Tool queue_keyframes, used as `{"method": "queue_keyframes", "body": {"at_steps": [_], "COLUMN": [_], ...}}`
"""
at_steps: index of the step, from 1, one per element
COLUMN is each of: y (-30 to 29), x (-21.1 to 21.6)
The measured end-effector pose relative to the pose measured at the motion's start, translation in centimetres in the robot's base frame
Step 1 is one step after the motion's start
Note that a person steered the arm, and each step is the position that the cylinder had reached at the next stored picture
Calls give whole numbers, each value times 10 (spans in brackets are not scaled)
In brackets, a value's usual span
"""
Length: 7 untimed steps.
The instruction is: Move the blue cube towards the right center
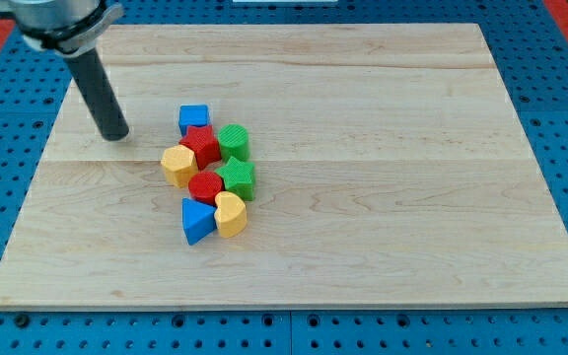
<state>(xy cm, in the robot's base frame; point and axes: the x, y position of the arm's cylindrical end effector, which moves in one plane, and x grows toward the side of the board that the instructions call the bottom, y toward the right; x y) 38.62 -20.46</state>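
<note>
With the rod's tip [116,136] standing clear to the view's left of the blue cube [193,118] atop the cluster, holding nothing, a good push likely starts squarely behind it, steering right above the green cylinder [234,141] and red star [202,144].

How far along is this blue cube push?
Done: nothing visible; the blue cube sits atop the cluster, left of the board's centre, touching the red block. In hand: my tip stands apart at the cube's left. Left: the whole push across the wooden board to right centre.
</note>
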Motion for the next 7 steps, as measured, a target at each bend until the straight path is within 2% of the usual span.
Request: {"method": "queue_keyframes", "body": {"at_steps": [1,3,4,6,7], "y": [33,86,123,117,170], "x": [-31,-4,-4,18,-8]}}
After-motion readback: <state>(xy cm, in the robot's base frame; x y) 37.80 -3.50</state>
